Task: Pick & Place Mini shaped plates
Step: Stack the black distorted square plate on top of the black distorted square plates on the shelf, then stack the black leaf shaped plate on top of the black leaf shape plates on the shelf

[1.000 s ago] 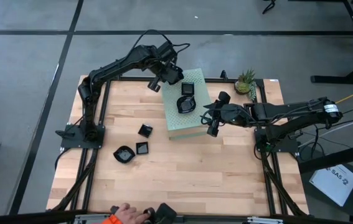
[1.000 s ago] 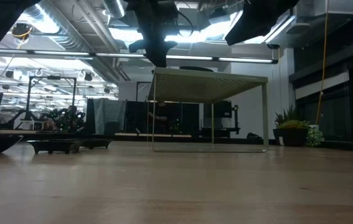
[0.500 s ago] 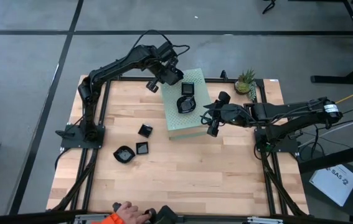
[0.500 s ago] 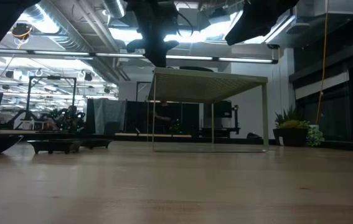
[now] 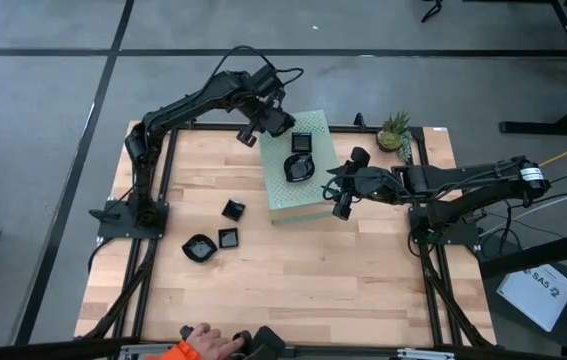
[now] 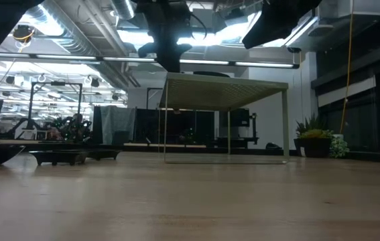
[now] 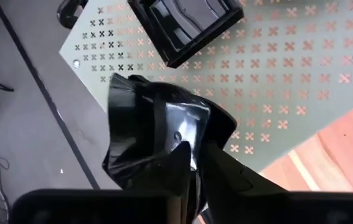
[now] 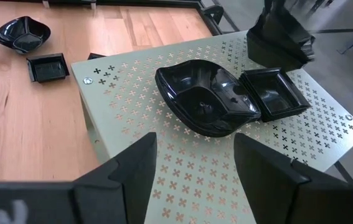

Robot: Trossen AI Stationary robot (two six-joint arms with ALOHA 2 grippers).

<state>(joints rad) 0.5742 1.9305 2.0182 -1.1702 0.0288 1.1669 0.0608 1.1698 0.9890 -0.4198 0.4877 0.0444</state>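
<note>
So two plates sit on the green box (image 5: 301, 165): a wavy plate (image 5: 298, 168) and a square plate (image 5: 302, 142). The left end effector (image 5: 273, 122) pinches another black plate (image 7: 157, 134) over the box's 11 o'clock corner. The right end effector (image 5: 341, 190) waits wide at 3 o'clock. Three plates (image 5: 216, 231) are left on the surface (image 5: 313, 270).

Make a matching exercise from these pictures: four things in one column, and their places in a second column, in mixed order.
Things:
1. wavy plate
2. plant
3. left gripper
4. right gripper

Places:
A. at the table's far right corner
B. lying on top of the green box
C. at the box's right edge, jaws open
D. at the box's far left corner, holding a black plate

Pairs: 1-B, 2-A, 3-D, 4-C
</note>
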